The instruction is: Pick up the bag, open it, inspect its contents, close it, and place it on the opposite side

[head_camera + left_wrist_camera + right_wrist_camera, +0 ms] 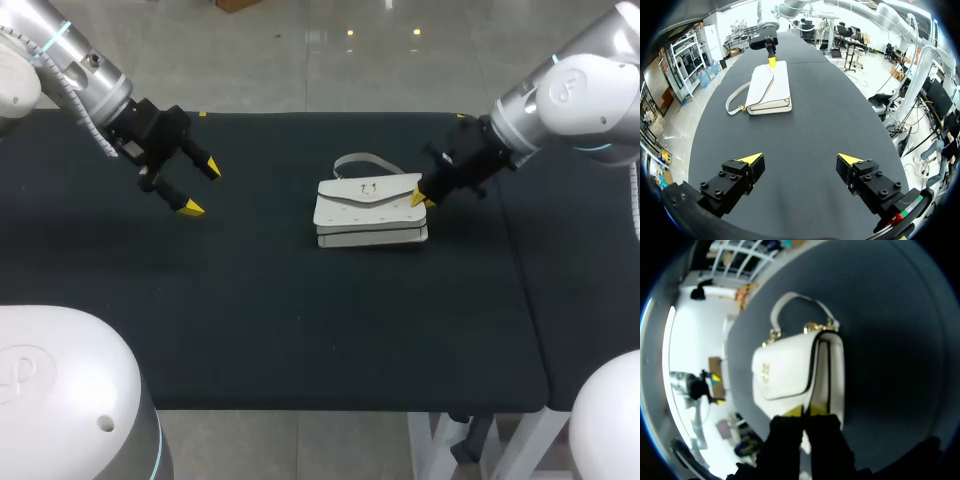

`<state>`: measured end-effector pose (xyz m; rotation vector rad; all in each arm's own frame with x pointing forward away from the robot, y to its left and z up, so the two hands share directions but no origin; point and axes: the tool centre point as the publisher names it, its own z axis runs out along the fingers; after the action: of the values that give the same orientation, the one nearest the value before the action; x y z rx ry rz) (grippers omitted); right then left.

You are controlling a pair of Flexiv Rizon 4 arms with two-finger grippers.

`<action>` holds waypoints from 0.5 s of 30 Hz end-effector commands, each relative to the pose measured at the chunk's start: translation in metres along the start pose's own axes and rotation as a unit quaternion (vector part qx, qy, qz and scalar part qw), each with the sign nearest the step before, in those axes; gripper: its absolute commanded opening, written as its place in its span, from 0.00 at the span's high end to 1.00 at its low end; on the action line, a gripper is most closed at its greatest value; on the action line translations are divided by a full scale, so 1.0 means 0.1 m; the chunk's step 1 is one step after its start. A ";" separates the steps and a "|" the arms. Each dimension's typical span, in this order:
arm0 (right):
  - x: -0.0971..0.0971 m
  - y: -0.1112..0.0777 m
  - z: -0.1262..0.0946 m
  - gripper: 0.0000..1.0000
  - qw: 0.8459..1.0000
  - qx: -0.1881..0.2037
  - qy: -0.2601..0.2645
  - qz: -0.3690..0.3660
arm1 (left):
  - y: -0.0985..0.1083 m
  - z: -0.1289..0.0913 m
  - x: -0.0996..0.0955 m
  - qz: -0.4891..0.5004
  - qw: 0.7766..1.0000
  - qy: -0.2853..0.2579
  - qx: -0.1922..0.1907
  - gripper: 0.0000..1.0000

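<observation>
Our main worry is the hold at the end of the white leather flap handbag (370, 210). Our right pincer (805, 411) sits against the bag's short end, right where the flap's dark-edged border meets the body. We cannot tell whether it is clamped on that edge or only resting against it. If it has only a thin lip of smooth leather, we judge the bag could slip out on the lift. It could also swing down and hang from one corner. A nudge without a real hold would simply slide it along the dark cloth-covered counter (250, 300).

The curved white strap (357, 160) lies loose behind the bag. It could catch on a pincer once we start working the flap.

Our left pincer (202, 186) hovers wide open above the counter's left part, holding nothing and well apart from the bag. It could give no support if the bag slipped.

The bag lies flat, a little right of the counter's middle, with its flap facing up and closed. It is rectangular and white, with a small gold clasp at the flap's centre. Gold fittings join the strap to the body. The layered side panels suggest a fairly stiff body that should keep its shape when lifted.
</observation>
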<state>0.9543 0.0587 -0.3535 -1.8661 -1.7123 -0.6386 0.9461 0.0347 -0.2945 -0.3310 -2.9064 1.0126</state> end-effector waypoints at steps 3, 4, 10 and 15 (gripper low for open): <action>0.16 -0.13 0.20 1.00 0.999 -0.048 0.002 0.002 | 0.01 0.01 -0.01 0.001 1.000 0.000 0.001 0.00; 0.18 -0.14 0.22 1.00 0.999 -0.048 0.004 0.002 | 0.01 0.01 -0.01 0.001 1.000 0.000 0.001 0.00; 0.37 -0.19 0.39 1.00 0.999 -0.045 0.019 0.007 | 0.01 0.01 -0.01 0.001 1.000 0.000 0.001 0.00; 0.41 -0.19 0.43 1.00 0.999 -0.031 0.022 0.003 | 0.01 0.01 -0.01 0.001 1.000 0.000 0.001 0.00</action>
<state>0.9355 0.1176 -0.3561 -1.8821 -1.6757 -0.7392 0.9461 0.0349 -0.2945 -0.3307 -2.9064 1.0125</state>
